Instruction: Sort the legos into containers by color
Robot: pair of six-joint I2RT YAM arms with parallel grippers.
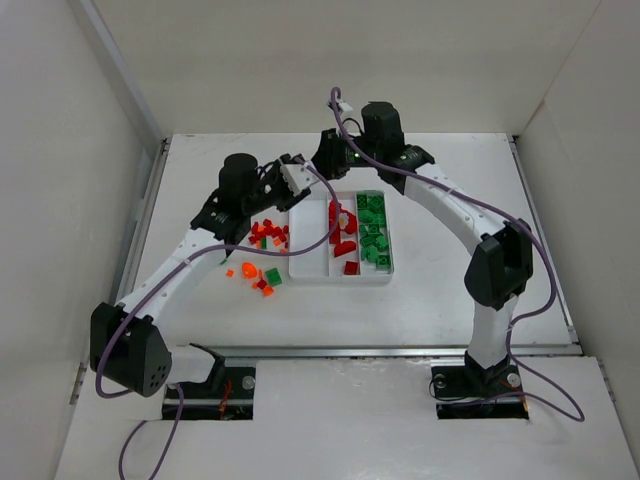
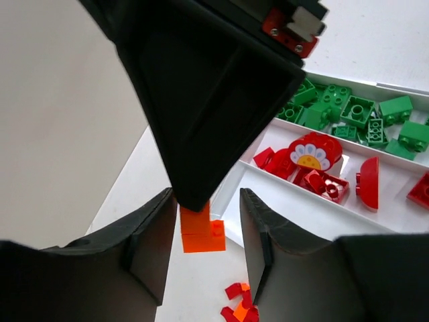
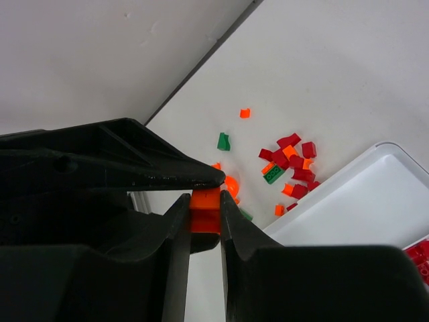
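Note:
My right gripper [image 3: 204, 221] is shut on a bright orange brick [image 3: 205, 209] and holds it in the air above the white tray's far left corner. My left gripper [image 2: 208, 248] is open, its fingers on either side of that orange brick [image 2: 202, 233] and not touching it. In the top view the two grippers meet above the tray's far left corner [image 1: 300, 180], and the brick is hidden there. The tray's left compartment [image 1: 308, 245] is empty, the middle one holds dark red pieces [image 1: 343, 235], and the right one holds green pieces [image 1: 374, 232].
Loose red, orange and green legos [image 1: 266, 236] lie on the table left of the tray, with more nearer the front [image 1: 256, 273]. They also show in the right wrist view [image 3: 291, 161]. White walls enclose the table on three sides.

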